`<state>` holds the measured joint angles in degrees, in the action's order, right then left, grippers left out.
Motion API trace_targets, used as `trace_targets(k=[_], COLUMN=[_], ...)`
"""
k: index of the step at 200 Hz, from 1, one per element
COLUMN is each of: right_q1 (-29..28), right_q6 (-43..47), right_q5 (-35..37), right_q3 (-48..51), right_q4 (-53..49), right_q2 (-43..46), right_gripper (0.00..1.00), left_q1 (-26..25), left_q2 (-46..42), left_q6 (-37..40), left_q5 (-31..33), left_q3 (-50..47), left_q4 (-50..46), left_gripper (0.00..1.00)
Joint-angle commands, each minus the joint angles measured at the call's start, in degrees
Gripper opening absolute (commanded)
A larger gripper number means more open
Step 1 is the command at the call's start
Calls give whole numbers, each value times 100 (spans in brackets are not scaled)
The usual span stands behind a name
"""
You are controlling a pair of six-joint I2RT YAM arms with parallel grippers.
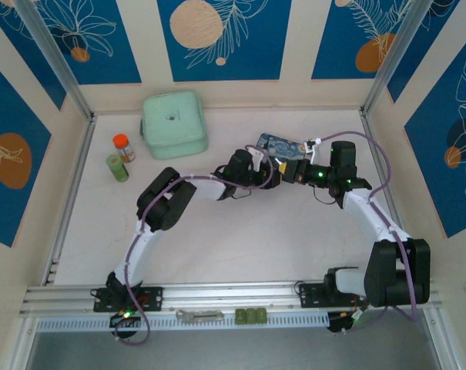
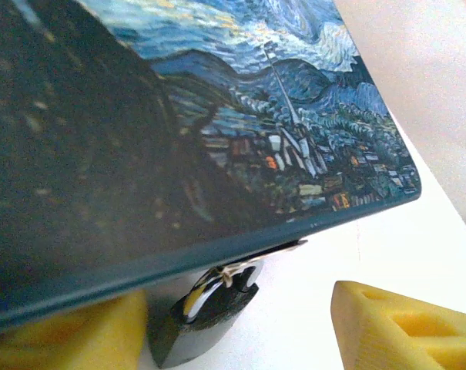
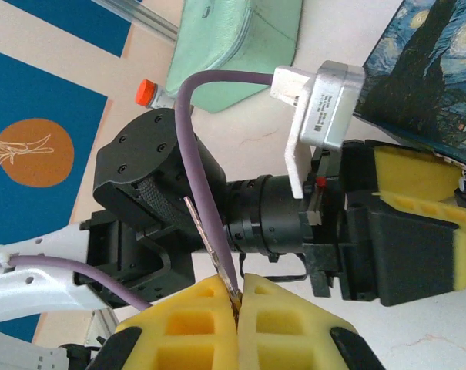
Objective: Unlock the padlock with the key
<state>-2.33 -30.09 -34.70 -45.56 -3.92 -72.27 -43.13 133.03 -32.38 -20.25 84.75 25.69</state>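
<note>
The padlock (image 2: pixel 206 324), small and dark with a silvery shackle, hangs from the hasp at the edge of the blue painted tin box (image 2: pixel 217 116). My left gripper (image 2: pixel 236 312) is open, its yellow fingers (image 2: pixel 402 324) on either side of the padlock; the right-hand finger stands clearly apart from it. My right gripper (image 3: pixel 239 289) is shut on the key (image 3: pixel 209 239), whose thin blade sticks up from between the pads. In the top view both grippers, left (image 1: pixel 273 160) and right (image 1: pixel 290 169), meet beside the tin box (image 1: pixel 279 144).
A mint green case (image 1: pixel 173 122) sits at the back left. An orange-capped bottle (image 1: pixel 123 146) and a green bottle (image 1: pixel 117 167) stand left of it. A metal piece (image 1: pixel 199 314) and green items (image 1: pixel 249 316) lie on the front rail.
</note>
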Motion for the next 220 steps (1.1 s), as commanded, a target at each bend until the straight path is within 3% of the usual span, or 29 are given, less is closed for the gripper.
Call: trace_targets(k=[1,43,56,78,128,146,179,220], right_q1=[22,31,39,73,149,212,294,284], right_q6=[-89,-138,-138,-120,-120,-133,-124,-138], right_q5=[-92,-28,-7,19,165,272,271,58], right_q3=[95,114,112,118,245,235,293,490], right_q4=[72,124,112,64,-42,-218,-251,-265], right_q2=[-30,-23,-12,30,75,2,-109,-305], right_gripper=[0,0,0,0,0,0,0,0], left_q1=[-84,-261,-266,-263,-241,-190,-43,101], left_q2=[242,570,685,709,417,228,-274,-581], left_q6=[338,325,312,344,95,-296,-1183,-3095], left_q5=[940,1382,1237,1098,884,735,898,716], left_q3=[154,643,775,824,551,329,-423,-1502], left_q4=[-1129,-1585,-1575,-1560,-1398,-1195,-773,510], left_gripper=[66,64,56,34,13,0,0,0])
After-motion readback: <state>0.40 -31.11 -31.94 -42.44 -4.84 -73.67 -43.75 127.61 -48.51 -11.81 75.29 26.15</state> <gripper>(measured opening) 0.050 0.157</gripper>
